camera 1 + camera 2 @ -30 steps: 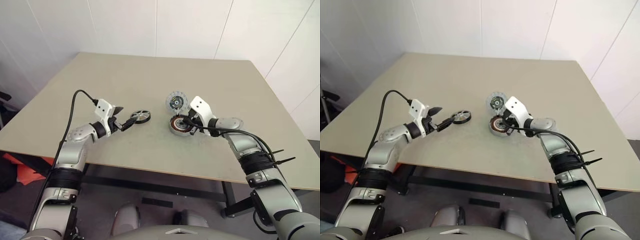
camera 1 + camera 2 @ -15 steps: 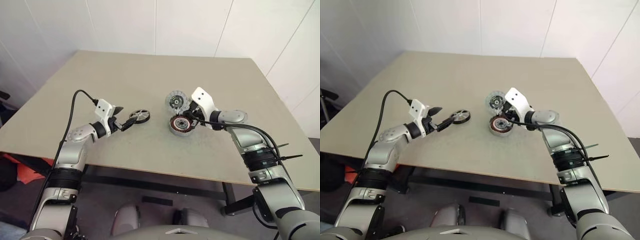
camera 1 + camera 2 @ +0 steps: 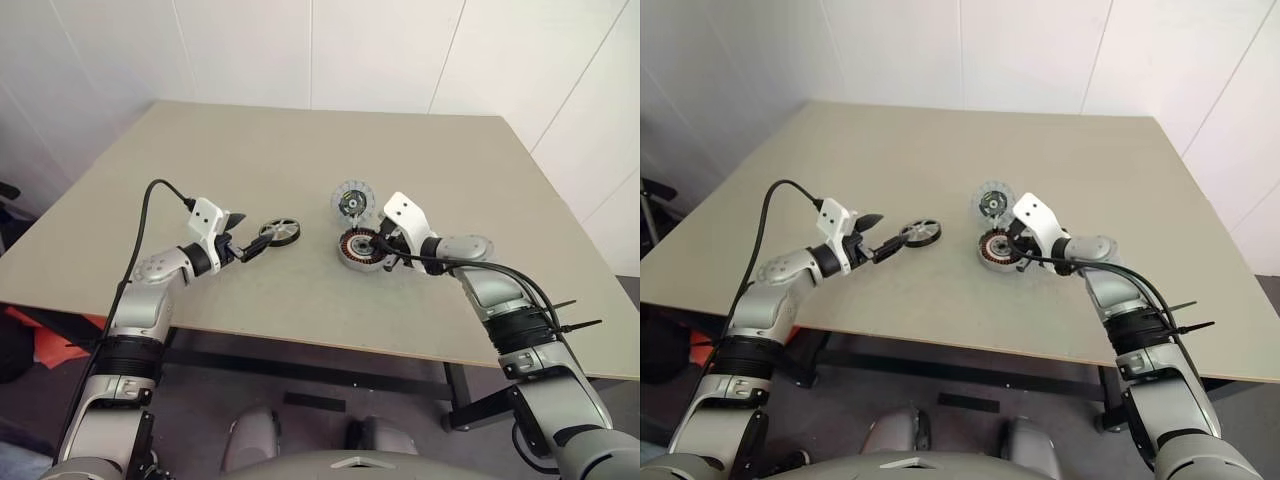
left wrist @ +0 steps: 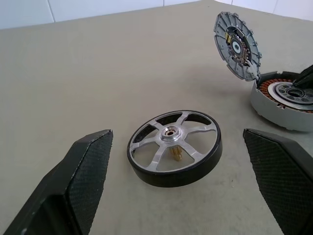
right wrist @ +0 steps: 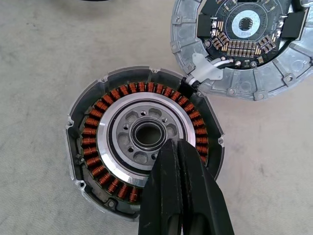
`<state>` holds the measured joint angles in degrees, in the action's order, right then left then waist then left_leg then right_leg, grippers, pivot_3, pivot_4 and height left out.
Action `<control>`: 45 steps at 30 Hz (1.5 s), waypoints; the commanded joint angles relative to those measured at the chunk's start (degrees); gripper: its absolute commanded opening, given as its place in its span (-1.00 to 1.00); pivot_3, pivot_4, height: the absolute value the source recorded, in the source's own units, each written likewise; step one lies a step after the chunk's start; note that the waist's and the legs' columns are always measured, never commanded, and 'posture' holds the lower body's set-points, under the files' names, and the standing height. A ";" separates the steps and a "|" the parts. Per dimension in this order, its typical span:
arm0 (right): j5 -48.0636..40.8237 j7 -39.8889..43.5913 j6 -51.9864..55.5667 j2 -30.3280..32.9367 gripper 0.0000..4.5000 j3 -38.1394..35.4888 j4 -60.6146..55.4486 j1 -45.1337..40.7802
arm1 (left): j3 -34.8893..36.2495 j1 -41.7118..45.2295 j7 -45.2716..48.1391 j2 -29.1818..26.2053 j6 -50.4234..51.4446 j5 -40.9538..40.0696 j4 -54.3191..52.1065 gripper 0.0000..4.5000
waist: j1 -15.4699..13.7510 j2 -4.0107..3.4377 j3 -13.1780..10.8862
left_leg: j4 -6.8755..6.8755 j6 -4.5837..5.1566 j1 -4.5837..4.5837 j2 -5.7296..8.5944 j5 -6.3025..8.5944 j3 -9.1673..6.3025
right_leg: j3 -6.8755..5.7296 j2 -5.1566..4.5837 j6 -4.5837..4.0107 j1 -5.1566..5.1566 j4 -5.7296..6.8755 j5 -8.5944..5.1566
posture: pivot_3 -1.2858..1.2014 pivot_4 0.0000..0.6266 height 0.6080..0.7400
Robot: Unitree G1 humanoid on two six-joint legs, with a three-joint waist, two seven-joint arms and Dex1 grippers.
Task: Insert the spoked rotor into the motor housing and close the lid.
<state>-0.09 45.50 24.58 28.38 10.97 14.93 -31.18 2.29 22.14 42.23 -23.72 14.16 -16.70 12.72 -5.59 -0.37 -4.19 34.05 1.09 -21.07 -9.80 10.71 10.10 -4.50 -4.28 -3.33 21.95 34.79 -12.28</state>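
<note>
**Rotor on counter, housing open**

The spoked rotor (image 4: 174, 147) lay flat on the counter (image 3: 300, 150) between the spread fingers of the left end effector (image 3: 252, 246). The right end effector (image 5: 178, 161), fingers pressed together, hovered over the motor housing (image 5: 98, 147), whose lid (image 3: 351, 200) stood tilted open.

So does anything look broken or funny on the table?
Nothing looks broken. The lid stands tipped up at the edge of the motor housing, joined by a small tab, so the copper windings show. The spoked rotor lies flat on the table, apart from them.
</note>
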 commanded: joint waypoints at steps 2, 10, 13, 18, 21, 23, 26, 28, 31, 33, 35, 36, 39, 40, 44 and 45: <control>-1.60 0.98 1.96 1.69 -0.99 -2.03 -7.47 -1.89 | 1.02 0.91 -0.06 -0.38 -1.09 -0.20 -1.19 1.00 | -0.03 0.00 0.00 | -0.01 0.03 -0.03 0.00 0.02 0.00 | 0.00 0.00 -0.17 0.02 0.02 0.10 | 0.03 -1.00 1.00; -3.26 1.73 6.68 1.66 -0.99 -1.48 -14.72 1.28 | 1.09 0.65 -0.01 -0.54 -0.75 -0.31 -1.55 1.00 | -0.02 0.00 0.00 | -0.06 0.05 -0.08 0.00 0.04 0.01 | 0.00 0.00 -0.19 0.08 0.01 0.10 | 0.03 -1.00 1.00; -3.00 1.26 6.70 0.57 -0.99 -0.43 -12.19 3.16 | 0.97 0.82 0.01 -0.41 -0.78 -0.26 -1.30 1.00 | -0.12 0.00 0.00 | -0.05 0.05 -0.05 0.00 0.03 0.00 | 0.00 0.00 -0.18 0.04 0.01 0.10 | 0.03 -1.00 1.00; -0.55 -0.78 3.56 -0.49 -0.99 1.38 -6.47 4.08 | 0.67 1.06 0.15 -0.21 -0.83 -0.17 -1.20 1.00 | 0.02 0.00 0.02 | 0.00 0.03 0.03 0.00 0.02 0.00 | 0.00 0.00 -0.05 0.00 0.01 0.03 | 0.03 -1.00 1.00; -1.99 -0.24 4.28 -0.28 -0.99 0.41 -8.95 3.47 | 0.59 0.91 0.29 -0.19 -0.82 -0.16 -1.35 1.00 | 0.04 0.00 0.02 | 0.00 0.01 0.13 -0.01 0.01 0.00 | 0.00 0.00 0.18 -0.10 0.02 -0.10 | 0.03 -1.00 1.00; -2.07 0.14 4.30 0.77 -0.99 -0.22 -9.92 2.75 | 0.55 0.87 0.26 -0.09 -0.84 -0.16 -1.35 1.00 | 0.04 0.00 0.02 | 0.00 0.01 0.12 -0.01 0.01 -0.01 | 0.00 0.00 0.19 -0.09 0.02 -0.11 | 0.03 -1.00 1.00; -2.06 0.26 4.22 1.43 -0.99 -0.57 -10.20 1.74 | 0.48 0.79 0.20 0.05 -0.90 -0.14 -1.32 1.00 | -0.01 0.00 0.02 | 0.01 0.01 0.06 0.00 0.01 -0.01 | 0.00 0.00 0.08 -0.07 0.01 -0.04 | 0.03 -1.00 1.00; -2.06 0.12 4.04 1.40 -0.99 -0.55 -10.24 0.89 | 0.42 0.70 0.17 0.15 -0.91 -0.13 -1.41 1.00 | 0.01 -0.01 0.02 | 0.00 0.02 0.05 0.00 0.02 -0.01 | 0.00 0.00 -0.07 -0.05 0.02 0.04 | 0.03 -1.00 1.00; -2.30 -0.03 4.13 1.04 -0.99 -0.64 -10.09 -0.42 | 0.36 0.76 0.19 0.24 -0.88 -0.12 -1.42 1.00 | 0.04 -0.01 0.02 | -0.02 0.03 0.02 0.00 0.03 -0.01 | 0.00 0.00 -0.14 0.00 0.02 0.08 | 0.03 -1.00 1.00; -2.18 -0.10 3.98 0.89 -0.99 -0.45 -9.67 -0.82 | 0.37 0.79 0.19 0.24 -0.88 -0.09 -1.36 1.00 | 0.04 -0.01 0.02 | -0.02 0.04 -0.02 0.00 0.03 -0.01 | 0.00 0.00 -0.16 0.03 0.02 0.10 | 0.03 -1.00 1.00; -2.12 -0.18 3.84 0.69 -0.99 -0.26 -9.42 -0.74 | 0.42 0.60 0.24 0.12 -0.77 -0.14 -1.65 1.00 | 0.03 -0.01 0.02 | -0.02 0.04 -0.03 0.00 0.03 0.00 | 0.00 0.00 -0.18 0.04 0.02 0.10 | 0.03 -1.00 1.00; -2.09 -0.21 3.72 0.55 -0.99 -0.17 -9.05 -0.63 | 0.46 0.56 0.25 0.05 -0.71 -0.17 -1.73 1.00 | 0.03 -0.01 0.02 | -0.02 0.04 -0.03 0.00 0.03 0.00 | 0.00 0.00 -0.17 0.04 0.02 0.10 | 0.03 -1.00 1.00; -1.65 -0.32 3.29 0.19 -0.99 0.41 -7.03 0.26 | 0.54 0.45 0.25 -0.09 -0.65 -0.17 -1.88 1.00 | 0.01 -0.01 0.02 | -0.02 0.04 -0.03 0.00 0.03 0.00 | 0.00 0.00 -0.17 0.03 0.02 0.10 | 0.03 -1.00 1.00; -1.44 -0.29 3.12 0.05 -0.99 0.78 -6.10 0.73 | 0.53 0.44 0.25 -0.10 -0.65 -0.16 -1.90 1.00 | -0.01 -0.01 0.02 | -0.02 0.04 -0.03 0.00 0.03 0.00 | 0.00 0.00 -0.17 0.03 0.02 0.10 | 0.03 -1.00 1.00; 0.39 -0.96 0.77 -0.50 -0.99 2.49 -1.46 2.55 | 0.56 0.58 0.22 -0.15 -0.67 -0.14 -1.85 1.00 | 0.02 0.00 0.02 | 0.00 0.04 -0.02 0.00 0.03 -0.01 | 0.00 0.00 -0.17 0.02 0.02 0.10 | 0.03 -1.00 1.00; 0.23 -0.98 0.70 -0.54 -0.99 2.23 -1.75 2.60 | 0.57 0.61 0.22 -0.18 -0.66 -0.15 -1.87 1.00 | 0.03 0.00 0.02 | -0.01 0.04 0.02 0.00 0.03 0.00 | 0.00 0.00 -0.17 0.00 0.02 0.10 | 0.03 -1.00 1.00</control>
<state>-0.90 44.80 25.42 27.76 12.44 11.78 -29.31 2.16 22.04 42.27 -23.38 14.15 -16.67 12.59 -5.56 -0.37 -4.17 34.04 1.14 -21.01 -9.81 10.74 10.10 -4.50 -4.28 -3.49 21.91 34.81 -12.19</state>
